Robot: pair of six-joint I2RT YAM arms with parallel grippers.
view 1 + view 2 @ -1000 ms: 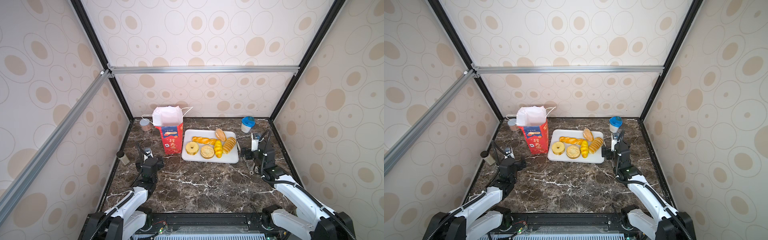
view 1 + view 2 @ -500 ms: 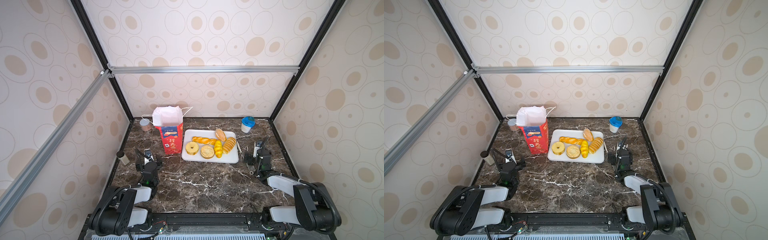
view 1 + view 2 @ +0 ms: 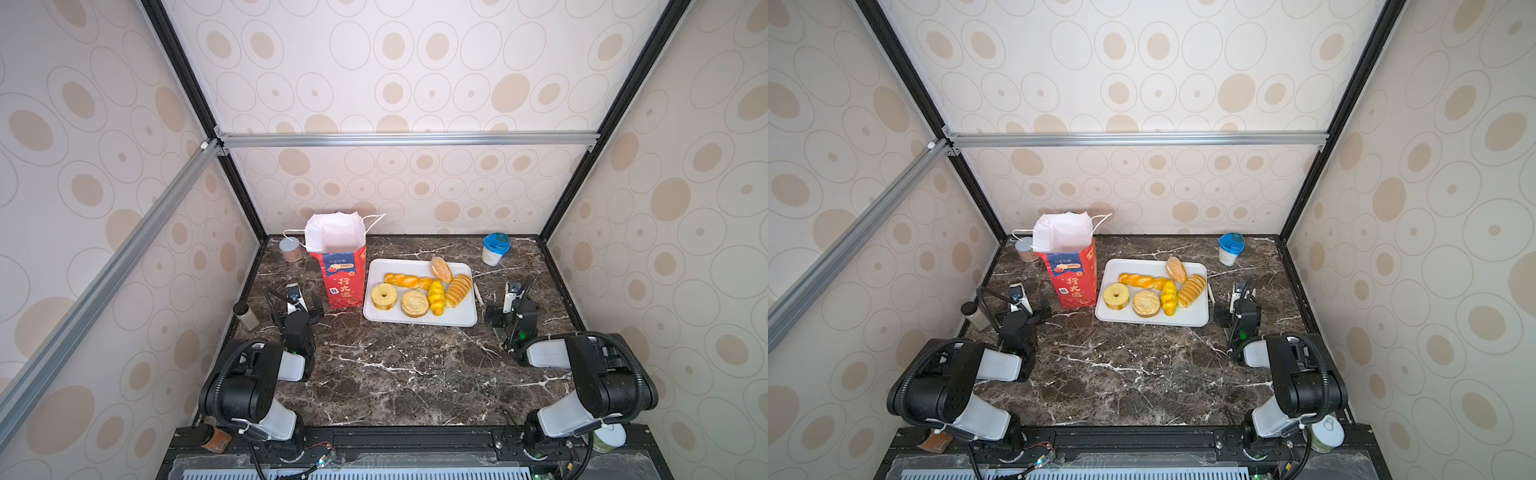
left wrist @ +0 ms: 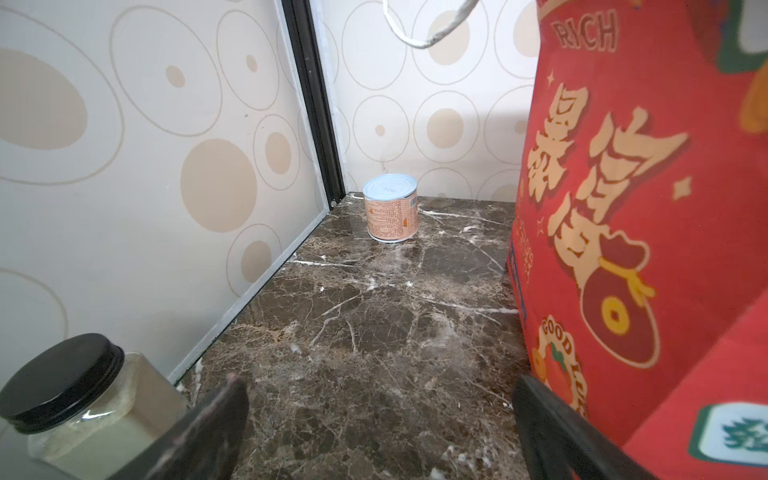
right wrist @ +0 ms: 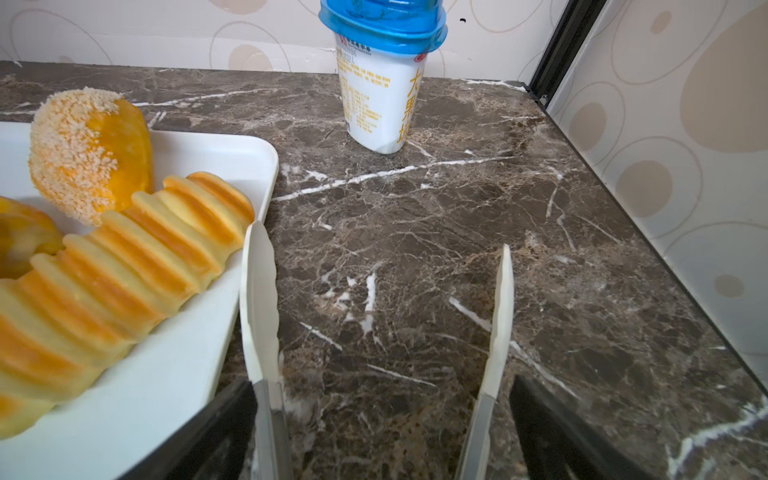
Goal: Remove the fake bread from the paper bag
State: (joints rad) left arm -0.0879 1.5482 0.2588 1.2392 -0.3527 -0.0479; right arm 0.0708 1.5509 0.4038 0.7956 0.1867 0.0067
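Your paper bag [image 3: 343, 282] stands upright on the table [image 3: 395, 365], toward the back left, with its mouth open and the white inside showing. Just beside it, on the side away from the left wall, lies a white tray [image 3: 457, 319]. All six pieces of fake bread [image 3: 414, 303] lie on this tray: the braid [image 3: 409, 281], the ring [image 3: 383, 296], the scored loaf [image 3: 436, 297], the ridged loaf [image 3: 458, 290], the speckled bun [image 3: 441, 269] and the flat round bun.

Your left hand [image 4: 382, 436] sits low over the table with its fingers [image 4: 216, 428] wide apart and nothing between them. The bag's red side is close against one finger, and a black-lidded jar [image 4: 62, 395] is by the other. A small can [image 4: 390, 208] stands in the back corner.

Your right hand [image 5: 380, 428] is low beside the tray's outer edge, its fingers [image 5: 552, 432] also spread wide. A pair of white tongs [image 5: 259, 299] reaches forward between them, arms apart and gripping nothing. I cannot tell how the tongs are fixed there. One tong arm lies over the tray's rim, just beside the ridged loaf. A blue-lidded cup [image 5: 382, 75] stands beyond on the table.
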